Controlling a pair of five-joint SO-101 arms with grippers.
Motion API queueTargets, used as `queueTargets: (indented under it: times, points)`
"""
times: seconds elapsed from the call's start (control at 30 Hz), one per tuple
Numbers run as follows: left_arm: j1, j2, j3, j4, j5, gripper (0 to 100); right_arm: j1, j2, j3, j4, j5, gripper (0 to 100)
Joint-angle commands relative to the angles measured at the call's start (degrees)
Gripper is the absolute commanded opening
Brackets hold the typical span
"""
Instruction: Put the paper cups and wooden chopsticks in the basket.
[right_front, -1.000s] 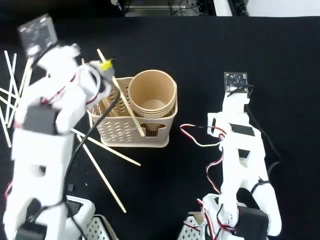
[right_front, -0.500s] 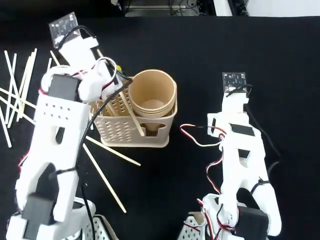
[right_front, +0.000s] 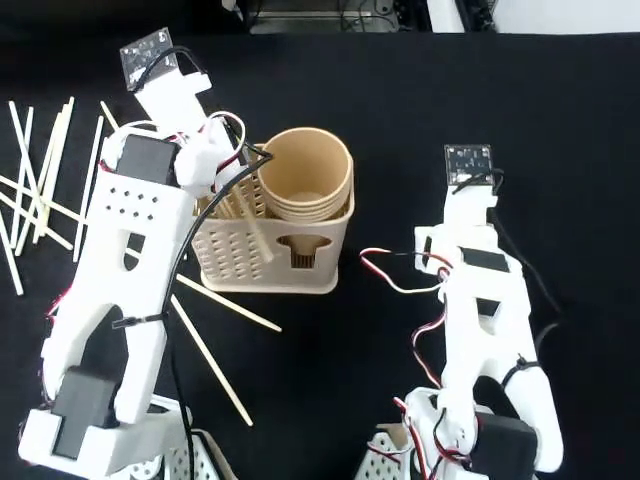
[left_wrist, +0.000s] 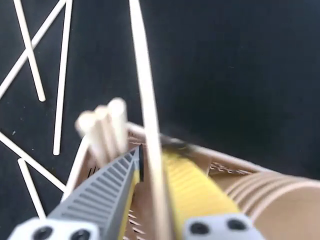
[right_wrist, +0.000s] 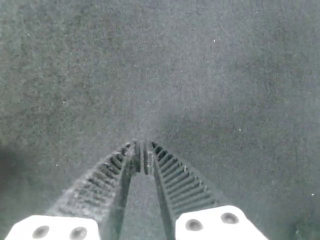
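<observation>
Over the basket (right_front: 245, 262), beside the stacked paper cups (right_front: 305, 180), the left gripper (left_wrist: 151, 154) pinches one wooden chopstick (left_wrist: 141, 75), its length slanting across the rim; the right gripper (right_wrist: 142, 152) sits closed, empty, well apart

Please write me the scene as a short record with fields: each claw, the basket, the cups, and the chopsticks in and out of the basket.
left claw: shut, above the basket
held chopstick: between the left claw's jaws, over the basket
basket: stands on the black table
paper cups: stacked, inside the basket
chopsticks in basket: several, beside the cups
loose chopsticks: scattered on the table, on the left arm's side
right claw: shut, holds nothing, over bare table
</observation>
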Motion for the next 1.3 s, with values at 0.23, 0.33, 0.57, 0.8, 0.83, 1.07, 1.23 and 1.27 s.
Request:
queueTargets:
  times: [0.23,0.33,0.57,0.8,0.83,1.07,1.23,1.27]
  points:
    - [0.31,-0.44,-2.07,0.62,-3.52,3,-0.88,-1.63,-0.13,-0.97,0.62,3.5]
    - [0.31,-2.29,-1.71,1.32,-3.69,3,-0.88,-1.63,-0.13,-0.97,0.62,3.5]
    - [0.13,-13.27,1.71,0.97,-7.82,3,-0.88,-1.63,-0.04,-0.97,0.62,3.5]
    - [-0.31,-27.34,10.59,-6.42,-8.62,3,-0.88,-1.63,-0.04,-0.97,0.62,3.5]
    - [-0.31,-29.10,13.05,-8.79,-8.62,3,-0.88,-1.63,-0.04,-0.97,0.62,3.5]
    - [0.04,-37.45,25.63,-21.45,-13.01,3,-0.79,-1.63,-0.04,-0.97,0.62,3.5]
    - [-0.57,-43.69,26.33,-18.20,-15.56,3,-0.79,-1.63,-0.04,-0.97,0.62,3.5]
    - [-1.89,-45.01,25.98,-17.05,-15.56,4,-0.79,-1.63,-0.04,-0.97,0.62,3.5]
